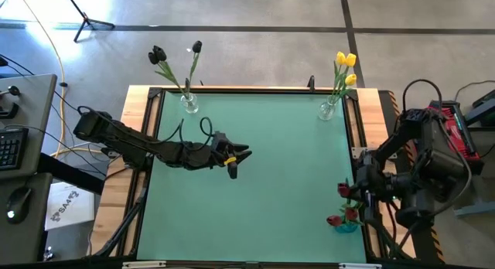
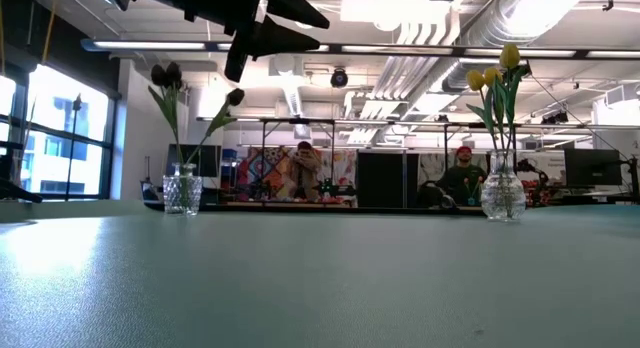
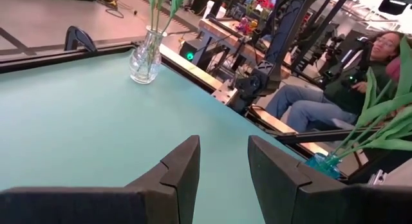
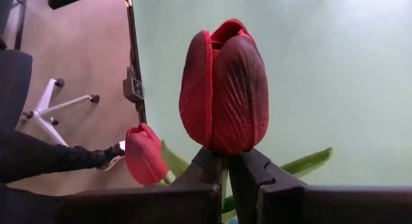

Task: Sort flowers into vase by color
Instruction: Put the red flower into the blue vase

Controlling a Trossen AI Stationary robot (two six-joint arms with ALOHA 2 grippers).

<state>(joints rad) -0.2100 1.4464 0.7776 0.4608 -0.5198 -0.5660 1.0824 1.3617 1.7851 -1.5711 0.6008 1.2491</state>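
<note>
red tulip (image 4: 225, 89) pinched at the stem just under its head by the right gripper (image 4: 226, 169), jaws shut on that stem, over the near right edge of the teal table (image 1: 255, 184). second red tulip (image 4: 145, 153) just beside and lower, already standing in the blue vase (image 1: 346, 225) at that corner. best done by keeping the stem upright, lining its hidden lower end over the vase mouth, then lowering straight down without brushing the neighbouring head or the green leaf (image 4: 309, 163). worth releasing only once the stem sits deep enough not to tip; cannot tell from here whether the stem end is already inside the neck.

further in, left gripper (image 1: 234, 162) hanging over mid-table, fingers (image 3: 177, 169) parted with nothing between them, well clear of the right side; best left waiting there.

at the far edge, black tulips (image 1: 158, 54) in a clear glass vase (image 1: 189, 105) on the left, yellow tulips (image 1: 346, 62) in another clear vase (image 1: 328, 109) on the right. no loose flowers seen on the table, so likely the last stem to place.

beyond the table, a seated person (image 3: 360, 76) in a dark top, not involved.
</note>
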